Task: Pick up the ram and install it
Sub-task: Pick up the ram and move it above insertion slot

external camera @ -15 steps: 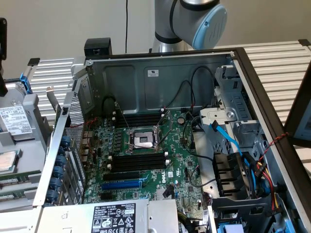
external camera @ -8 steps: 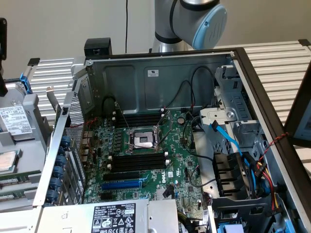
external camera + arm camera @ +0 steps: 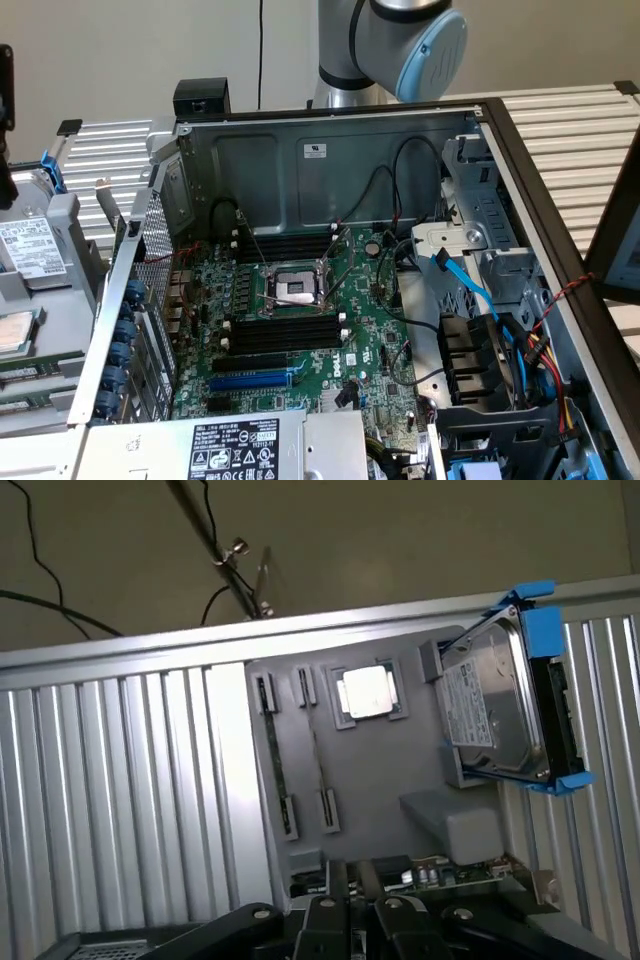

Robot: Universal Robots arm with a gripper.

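Desktop case (image 3: pixel 300 180) lies open in the exterior view, its motherboard (image 3: pixel 370 300) facing up with the processor socket (image 3: pixel 297 290) in the middle. Long black memory slots (image 3: pixel 285 332) sit on either side of the socket, and a blue expansion slot (image 3: pixel 250 380) lies nearer the camera. The robot arm (image 3: pixel 410 40) rises behind the case's far wall. On the exterior view's left, beside the case, a grey tray (image 3: pixel 60 310) carries a hard drive (image 3: pixel 30 250) and a processor chip (image 3: pixel 12 335). The ram (image 3: pixel 18 365) shows as a thin greenish strip at the picture's edge, just past the chip. In the wrist view the same tray (image 3: pixel 400 770) rests on a slatted table (image 3: pixel 120 800). The hard drive (image 3: pixel 495 705) sits in a blue bracket and the processor chip (image 3: pixel 366 692) in its recess. The ram (image 3: pixel 277 755) stands on edge in a narrow holder beside the chip. The gripper (image 3: pixel 355 880) is well apart from the ram, and whether it is spread or pressed together cannot be told. A patch of green board (image 3: pixel 450 873) shows just beside it
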